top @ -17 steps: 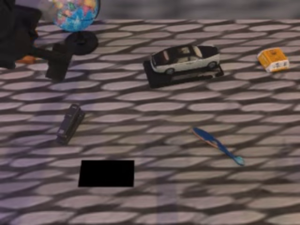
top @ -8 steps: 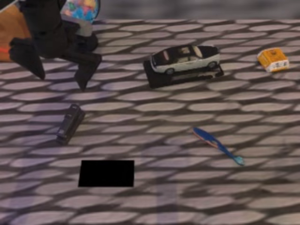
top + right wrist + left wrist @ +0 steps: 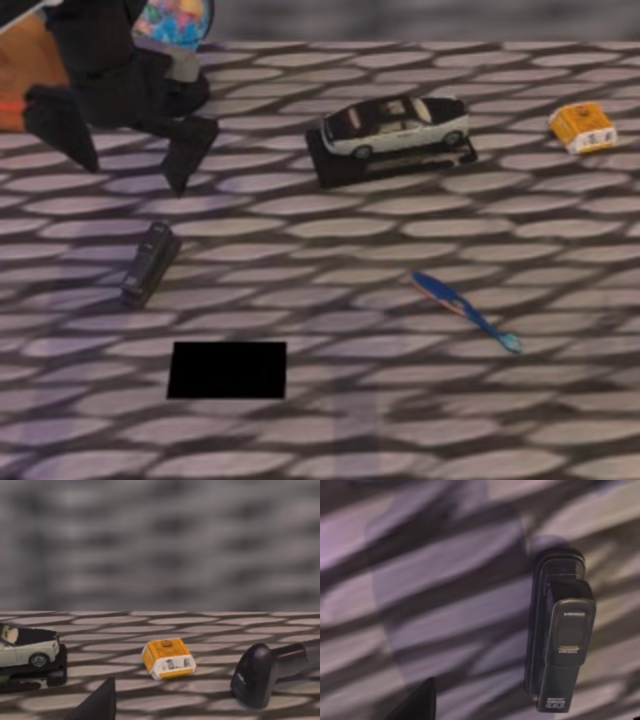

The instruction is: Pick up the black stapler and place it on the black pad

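Well below the left hand (image 3: 120, 160) (fingers spread) lies the black stapler (image 3: 150, 264).

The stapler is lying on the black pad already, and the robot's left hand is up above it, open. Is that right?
Not quite. In the top view the stapler lies on the bare table, apart from the pad, not on it. The rest holds: the left gripper is above it, open.
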### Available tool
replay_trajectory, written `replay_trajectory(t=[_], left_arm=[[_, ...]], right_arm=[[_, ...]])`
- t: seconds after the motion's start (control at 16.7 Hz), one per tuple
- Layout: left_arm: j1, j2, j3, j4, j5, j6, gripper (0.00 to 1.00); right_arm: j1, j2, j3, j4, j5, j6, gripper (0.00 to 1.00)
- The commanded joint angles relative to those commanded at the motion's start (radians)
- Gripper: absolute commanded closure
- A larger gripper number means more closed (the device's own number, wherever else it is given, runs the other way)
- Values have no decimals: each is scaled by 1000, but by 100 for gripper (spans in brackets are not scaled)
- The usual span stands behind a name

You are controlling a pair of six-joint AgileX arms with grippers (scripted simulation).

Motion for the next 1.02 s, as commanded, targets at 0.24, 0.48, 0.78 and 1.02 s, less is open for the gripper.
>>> replay_trajectory(t=[0.24, 0.48, 0.78, 1.02], left_arm=[[-1, 33, -116, 156, 0, 1, 0], [-2, 72, -237, 315, 1, 2, 0], [-2, 78, -254, 333, 1, 2, 0], [-2, 78, -254, 333, 1, 2, 30]], right_arm=[[0, 0, 0, 0, 0, 0, 0], [0, 0, 0, 0, 0, 0, 0], [0, 0, 0, 0, 0, 0, 0], [0, 0, 0, 0, 0, 0, 0]])
